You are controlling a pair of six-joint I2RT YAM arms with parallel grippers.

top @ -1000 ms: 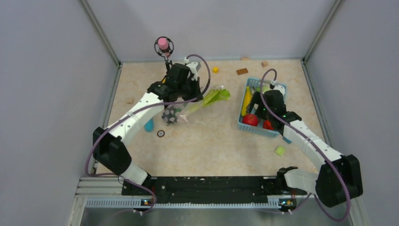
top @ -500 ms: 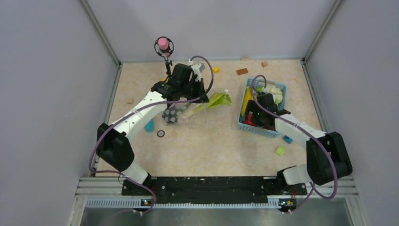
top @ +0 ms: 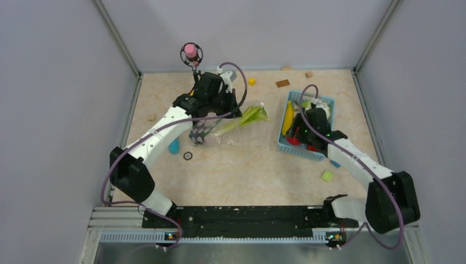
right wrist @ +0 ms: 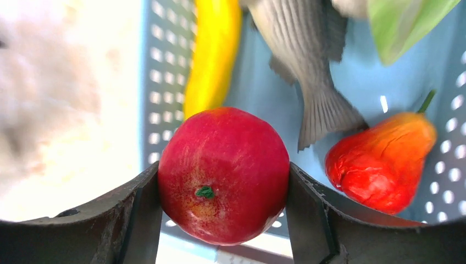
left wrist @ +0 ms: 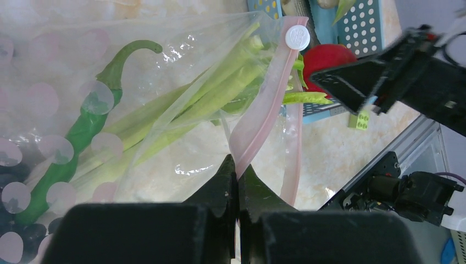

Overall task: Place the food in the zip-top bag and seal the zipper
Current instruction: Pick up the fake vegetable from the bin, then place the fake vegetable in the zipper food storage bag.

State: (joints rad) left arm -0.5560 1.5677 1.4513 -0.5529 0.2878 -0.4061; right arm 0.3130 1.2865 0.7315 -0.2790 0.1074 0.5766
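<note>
**Ben:** What is the biggest thing here?

**Mia:** The worktop [top: 242, 165]. On its right side sits the blue basket [top: 281, 144]. The zip-top bag [left wrist: 181, 159] lies well apart from it, to the left.

**Ben:** Is there food in the bag?

**Mia:** Yes. I see the leafy green stalks [left wrist: 214, 99], the green pod [left wrist: 82, 132] and the dark grape bunch [left wrist: 11, 220] through the plastic. The leafy tops poke out past the mouth.

**Ben:** What does the left claw [left wrist: 237, 165] do?

**Mia:** It is pinched tight on the pink zipper [left wrist: 264, 115] and holds the mouth up and open. The little white slider [left wrist: 297, 37] sits at the far end of the strip.

**Ben:** And the right claw [right wrist: 222, 181]?

**Mia:** It is down in the basket. Its two fingers squeeze the red apple [right wrist: 222, 173], one on each side. I can't tell if the apple is off the basket floor. The banana [right wrist: 211, 52], a grey fish [right wrist: 308, 66] and a red pear-shaped fruit [right wrist: 379, 162] lie near it.

**Ben:** So which step is this?

**Mia:** I think it is picking up the apple to put it in the bag. The zipper is not shut, and much food waits in the basket, so the job looks far from done.

**Ben:** What comes next?

**Mia:** I guess the right arm must lift the apple straight up, clear of the basket wall, then carry it left to the bag's mouth. The apple is round and smooth, so the squeeze must stay firm. The left claw needs to hold the mouth wide, or the apple may bump the stalks and roll away.
</note>
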